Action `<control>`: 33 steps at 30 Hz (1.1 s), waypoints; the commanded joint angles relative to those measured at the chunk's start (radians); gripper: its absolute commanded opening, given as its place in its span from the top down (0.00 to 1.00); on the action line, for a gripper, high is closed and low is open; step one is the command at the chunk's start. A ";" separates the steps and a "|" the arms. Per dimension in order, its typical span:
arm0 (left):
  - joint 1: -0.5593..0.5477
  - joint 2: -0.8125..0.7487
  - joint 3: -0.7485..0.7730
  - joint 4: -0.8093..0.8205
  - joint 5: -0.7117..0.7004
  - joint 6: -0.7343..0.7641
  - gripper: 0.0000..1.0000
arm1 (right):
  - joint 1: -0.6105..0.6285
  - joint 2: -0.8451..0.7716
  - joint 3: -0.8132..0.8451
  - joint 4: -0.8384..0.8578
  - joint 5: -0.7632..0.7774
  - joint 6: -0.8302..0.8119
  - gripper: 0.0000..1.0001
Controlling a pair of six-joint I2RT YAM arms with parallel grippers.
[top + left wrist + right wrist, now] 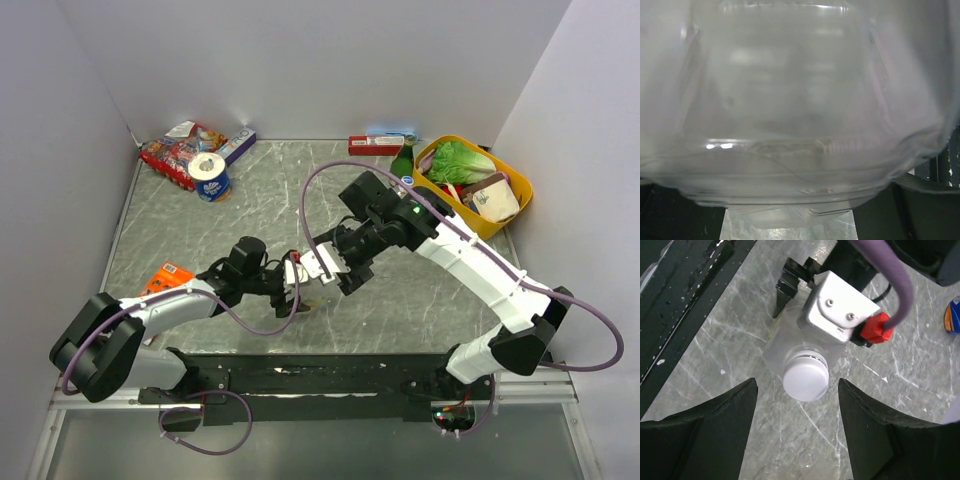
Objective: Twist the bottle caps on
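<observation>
A small clear bottle lies tilted just above the marble table, and a white bottle cap sits on its neck. My left gripper is shut on the bottle's body. Seen from the left wrist, the bottle fills nearly the whole frame between the dark fingers. My right gripper is open and faces the cap. Its two black fingertips stand either side of the cap with a gap on each side, touching nothing. In the top view the two grippers meet at mid-table, the right gripper beside the left.
A yellow basket of vegetables stands at the back right, with a dark green glass bottle and a red box beside it. A blue-and-white tape roll and snack packs lie at the back left. An orange packet lies by the left arm.
</observation>
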 commanded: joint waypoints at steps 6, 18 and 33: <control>0.002 -0.008 0.071 0.029 0.057 0.021 0.99 | 0.019 -0.018 -0.029 0.016 0.004 -0.041 0.28; 0.002 -0.003 0.077 0.014 0.059 0.043 0.99 | 0.022 -0.009 -0.041 0.070 0.045 -0.030 0.39; 0.003 -0.037 0.033 0.127 0.002 -0.023 0.99 | 0.008 0.043 -0.029 0.097 0.057 0.161 0.54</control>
